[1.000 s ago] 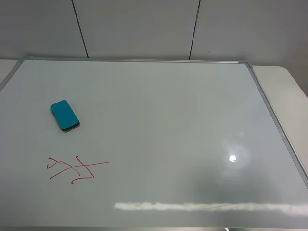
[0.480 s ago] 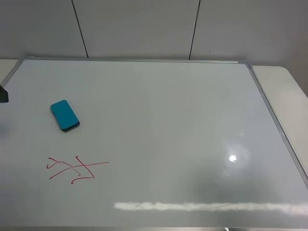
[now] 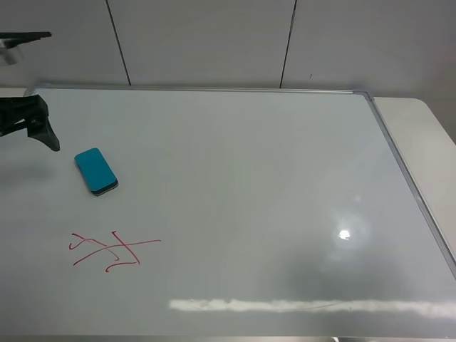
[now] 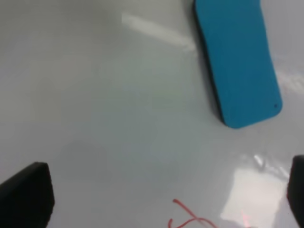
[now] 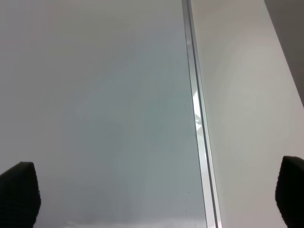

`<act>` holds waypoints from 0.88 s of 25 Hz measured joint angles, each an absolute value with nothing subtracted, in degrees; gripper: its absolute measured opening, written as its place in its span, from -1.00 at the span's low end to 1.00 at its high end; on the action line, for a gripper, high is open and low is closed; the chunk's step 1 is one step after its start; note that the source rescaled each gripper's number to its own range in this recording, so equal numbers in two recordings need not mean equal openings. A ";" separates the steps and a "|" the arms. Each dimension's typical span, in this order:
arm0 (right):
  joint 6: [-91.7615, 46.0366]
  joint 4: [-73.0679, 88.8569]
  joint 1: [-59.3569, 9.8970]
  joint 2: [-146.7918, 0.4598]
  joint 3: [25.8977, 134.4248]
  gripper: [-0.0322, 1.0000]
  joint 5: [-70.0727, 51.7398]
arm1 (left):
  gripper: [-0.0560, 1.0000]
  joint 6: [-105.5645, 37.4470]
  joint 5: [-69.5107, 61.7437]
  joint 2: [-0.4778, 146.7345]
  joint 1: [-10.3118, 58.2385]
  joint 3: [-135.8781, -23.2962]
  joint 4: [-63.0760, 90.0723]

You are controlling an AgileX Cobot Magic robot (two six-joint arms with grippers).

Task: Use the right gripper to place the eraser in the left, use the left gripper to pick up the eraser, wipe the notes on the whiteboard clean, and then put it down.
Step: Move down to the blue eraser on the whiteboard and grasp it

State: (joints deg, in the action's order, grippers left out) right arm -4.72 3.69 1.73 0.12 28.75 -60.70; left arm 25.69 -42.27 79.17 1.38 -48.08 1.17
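Teal eraser [image 3: 95, 171], red scribbled notes [image 3: 112, 250], white silver-framed whiteboard [image 3: 249, 178].

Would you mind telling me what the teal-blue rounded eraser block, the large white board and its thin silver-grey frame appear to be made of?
Teal-blue eraser block: matte, evenly coloured, no glints, so probably foam or plastic; its thin dark base looks like felt. Large white board: smooth, glossy coating, showing bright reflected glare. Thin silver-grey frame: likely aluminium, given its metallic sheen.
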 joint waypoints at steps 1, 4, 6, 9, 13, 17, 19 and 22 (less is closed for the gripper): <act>-4.72 3.69 1.73 0.12 28.75 1.00 -60.70 | 1.00 25.79 -41.52 80.16 1.38 -48.14 1.34; -4.72 3.69 1.73 0.12 28.75 1.00 -60.70 | 1.00 25.92 -38.58 83.26 1.38 -48.19 1.55; -4.72 3.69 1.73 0.12 28.75 1.00 -60.70 | 1.00 25.92 -36.61 85.59 1.38 -48.23 1.33; -4.72 3.69 1.73 0.12 28.75 1.00 -60.70 | 1.00 26.06 -34.68 89.03 1.38 -48.23 1.21; -4.72 3.69 1.73 0.12 28.75 1.00 -60.70 | 1.00 26.11 -33.58 92.77 1.38 -48.52 1.21; -4.72 3.69 1.73 0.12 28.75 1.00 -60.70 | 1.00 26.11 -35.58 95.62 1.47 -51.93 2.30; -4.72 3.69 1.73 0.12 28.75 1.00 -60.70 | 1.00 25.64 -36.74 96.76 2.11 -54.19 4.15; -4.72 3.69 1.73 0.12 28.75 1.00 -60.70 | 1.00 23.71 -36.95 98.56 3.46 -56.82 7.28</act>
